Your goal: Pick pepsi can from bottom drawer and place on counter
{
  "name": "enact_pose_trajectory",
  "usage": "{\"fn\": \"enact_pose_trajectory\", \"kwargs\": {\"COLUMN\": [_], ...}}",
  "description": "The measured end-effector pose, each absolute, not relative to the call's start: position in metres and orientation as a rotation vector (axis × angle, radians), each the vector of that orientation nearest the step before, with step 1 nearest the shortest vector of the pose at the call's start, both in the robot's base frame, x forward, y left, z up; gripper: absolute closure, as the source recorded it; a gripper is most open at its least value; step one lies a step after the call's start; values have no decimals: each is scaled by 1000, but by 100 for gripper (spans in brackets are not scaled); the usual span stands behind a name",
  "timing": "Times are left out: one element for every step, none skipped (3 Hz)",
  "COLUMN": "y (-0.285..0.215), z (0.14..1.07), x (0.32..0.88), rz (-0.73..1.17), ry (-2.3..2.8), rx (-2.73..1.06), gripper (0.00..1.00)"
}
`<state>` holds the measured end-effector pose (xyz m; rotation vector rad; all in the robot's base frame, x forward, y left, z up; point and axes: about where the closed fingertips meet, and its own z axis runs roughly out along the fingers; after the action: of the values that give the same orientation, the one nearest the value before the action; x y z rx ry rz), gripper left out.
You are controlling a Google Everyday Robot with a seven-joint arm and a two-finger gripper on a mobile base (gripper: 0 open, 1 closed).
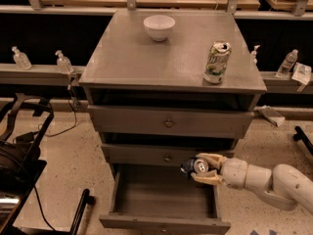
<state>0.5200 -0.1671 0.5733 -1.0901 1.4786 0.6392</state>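
While its two pale fingers clamp from above and below, the single pincer (pixel 197 167) holds one pepsi can (pixel 193 166), gripped tightly enough that the can hangs clear of any surface. A white arm (pixel 266 179) reaches to the pincer from the right. The small dark blue can is tipped over onto its side. Its long axis runs roughly left to right, with the silver top turned toward the camera and slightly right, and the dark body pointing left.

One grey cabinet holds three drawers. Just below the pincer and to its left, the bottom drawer (pixel 164 223) stands pulled open, and its inside looks bare. The can hangs over the drawer's back right corner. Just left of the pincer is the middle drawer (pixel 146 154), shut, with one round knob. Above that is the top drawer (pixel 146 122), also shut, with one knob.

Well above the pincer lies the counter (pixel 161 62), the cabinet's flat grey top. One taller white-and-green can (pixel 216 62) stands upright there, almost straight above the pincer. One white bowl (pixel 159 27) sits farther back and to the left.

Two small clear bottles (pixel 20 58) stand on a ledge far up and left of the pincer, and two more (pixel 288 62) far up and right.
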Motion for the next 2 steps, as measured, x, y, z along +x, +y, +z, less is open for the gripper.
{"fn": "enact_pose_trajectory", "kwargs": {"y": [-160,-152], "z": [611,672], "x": [522,524], "rz": [632,625], "ry": [1444,1396], "rx": [-1140,-1209], "gripper": [100,100]}}
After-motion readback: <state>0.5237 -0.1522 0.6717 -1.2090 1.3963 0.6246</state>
